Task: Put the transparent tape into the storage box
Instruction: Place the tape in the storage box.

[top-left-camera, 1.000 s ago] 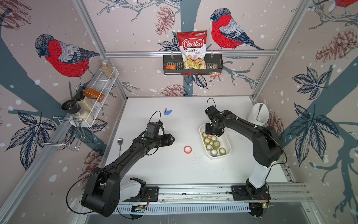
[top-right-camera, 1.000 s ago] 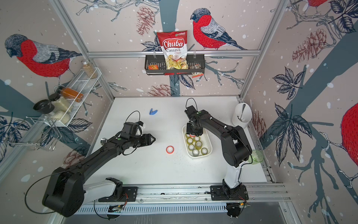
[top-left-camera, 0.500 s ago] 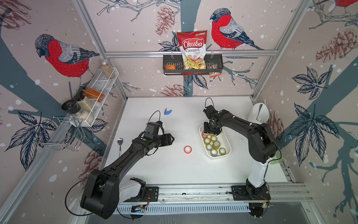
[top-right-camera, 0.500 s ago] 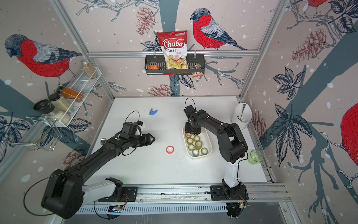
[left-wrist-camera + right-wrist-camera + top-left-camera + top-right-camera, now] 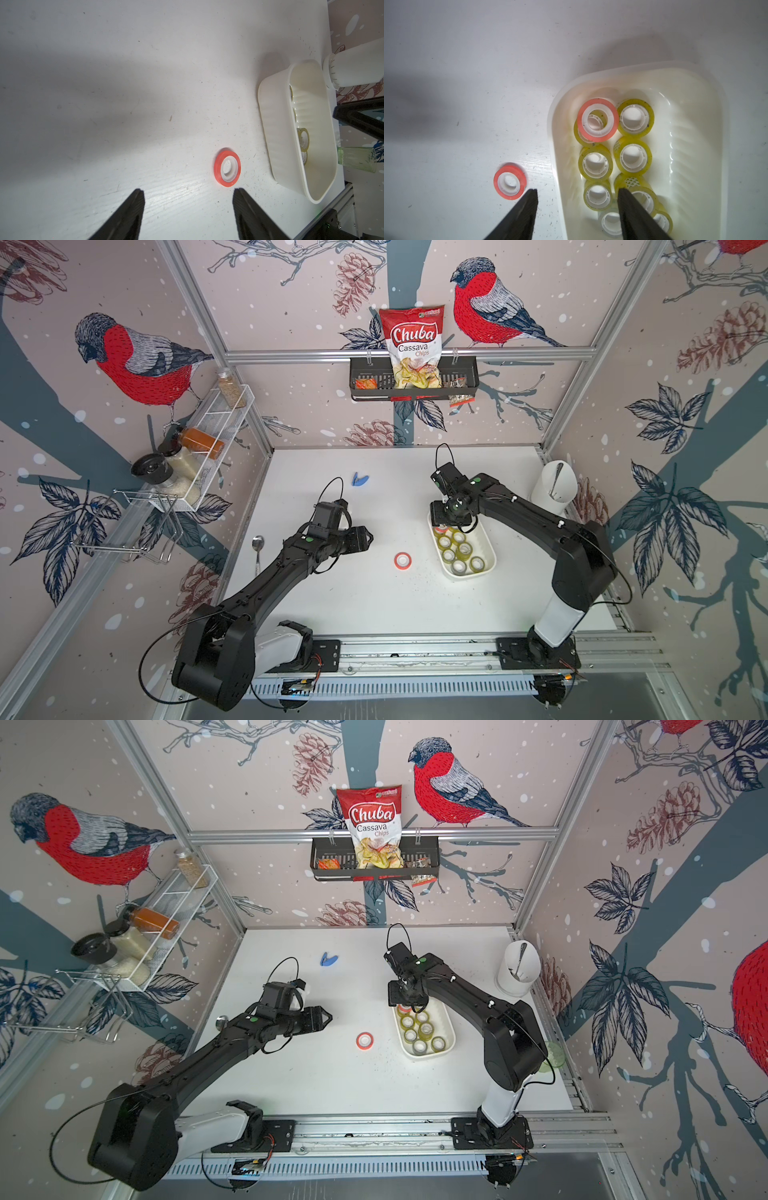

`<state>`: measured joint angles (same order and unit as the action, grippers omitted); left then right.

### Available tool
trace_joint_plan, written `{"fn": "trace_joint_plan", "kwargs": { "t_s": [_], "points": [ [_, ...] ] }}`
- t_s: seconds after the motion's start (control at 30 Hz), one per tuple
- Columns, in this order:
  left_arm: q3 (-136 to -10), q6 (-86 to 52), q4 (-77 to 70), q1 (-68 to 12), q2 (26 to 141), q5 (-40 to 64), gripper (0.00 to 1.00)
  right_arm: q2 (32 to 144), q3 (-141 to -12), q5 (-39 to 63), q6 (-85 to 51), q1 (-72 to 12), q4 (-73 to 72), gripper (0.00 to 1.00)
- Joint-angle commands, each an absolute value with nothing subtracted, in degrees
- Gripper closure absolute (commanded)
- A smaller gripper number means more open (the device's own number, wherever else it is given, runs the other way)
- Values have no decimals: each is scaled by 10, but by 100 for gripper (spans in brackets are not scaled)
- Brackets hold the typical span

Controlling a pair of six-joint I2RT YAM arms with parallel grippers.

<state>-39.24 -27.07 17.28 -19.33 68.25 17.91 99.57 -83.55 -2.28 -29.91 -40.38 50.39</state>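
Now | box (image 5: 695, 87): 1 red roll (image 5: 598, 102) | tbl (image 5: 467, 62): 1 loose red roll (image 5: 495, 181) | both jaws wide

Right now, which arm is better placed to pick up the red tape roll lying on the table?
Probably left: the left jaws, open, face the red tape roll, nothing between. The right jaws straddle the storage box wall, with the roll off to one side.

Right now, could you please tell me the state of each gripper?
Left gripper: open, holding nothing.
Right gripper: open, holding nothing.
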Motion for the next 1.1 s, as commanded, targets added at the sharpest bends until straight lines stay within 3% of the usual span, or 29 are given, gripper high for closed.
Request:
{"fn": "trace_joint_plan", "kwargs": {
  "t_s": [0.0, 0.2, 0.43, 0.77, 1.07],
  "points": [
    [-391, -271, 175, -193, 678, 174, 28, 994, -853, -16, -294, -429, 538, 33],
    [-384, -278, 178, -193, 671, 165, 28, 1029, -881, -9, -288, -502, 535, 34],
    [-374, -284, 180, -193, 652, 159, 28, 1084, -883, -6, -289, -560, 510, 24],
    [-369, -284, 186, -193, 637, 156, 28, 1149, -878, -9, -307, -587, 478, 15],
    [-368, -284, 185, -193, 637, 159, 28, 1180, -881, -17, -322, -587, 460, 18]
  ]
}}
